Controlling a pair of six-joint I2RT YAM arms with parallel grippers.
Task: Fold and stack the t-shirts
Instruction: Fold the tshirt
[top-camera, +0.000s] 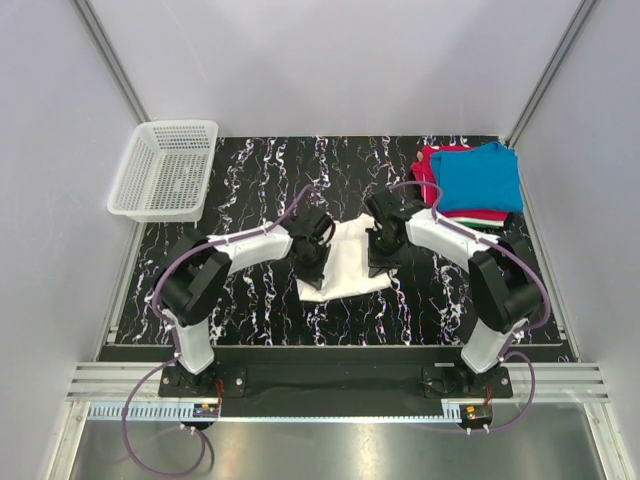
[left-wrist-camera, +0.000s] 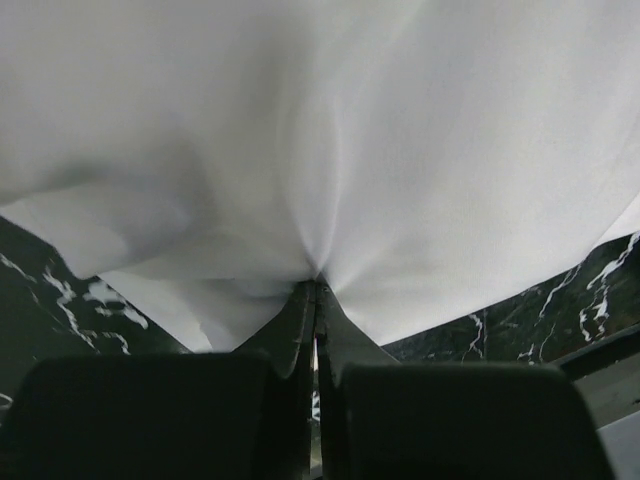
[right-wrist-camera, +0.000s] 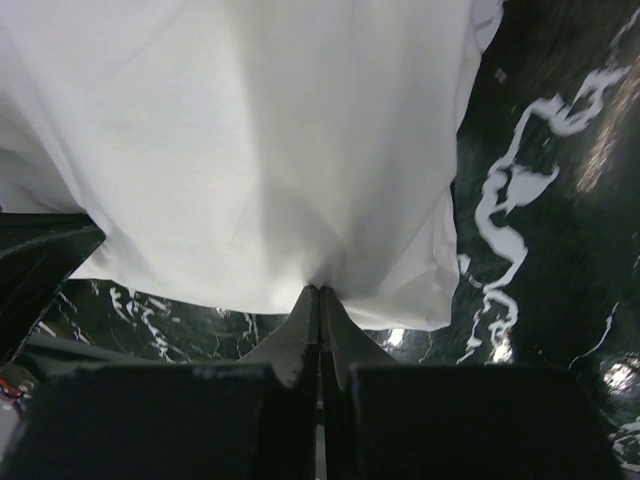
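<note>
Grip: left claw (left-wrist-camera: 316, 285) clenched on edge of white t-shirt (left-wrist-camera: 330, 130), cloth puckered at fingertips and fanning out ahead. Right claw (right-wrist-camera: 320, 292) pinched tight on same shirt's opposite edge. Shirt bunched between both claws, black marbled table (top-camera: 260, 180) beneath. Beyond right claw, at far corner: folded blue t-shirt (top-camera: 482, 178) atop red t-shirt (top-camera: 432, 165). Beyond left claw, well apart: white mesh basket (top-camera: 163, 170).

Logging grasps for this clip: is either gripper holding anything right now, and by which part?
Both hold the white t-shirt. The left gripper pinches the cloth's edge on its left side, the right gripper the edge on its right side.
</note>
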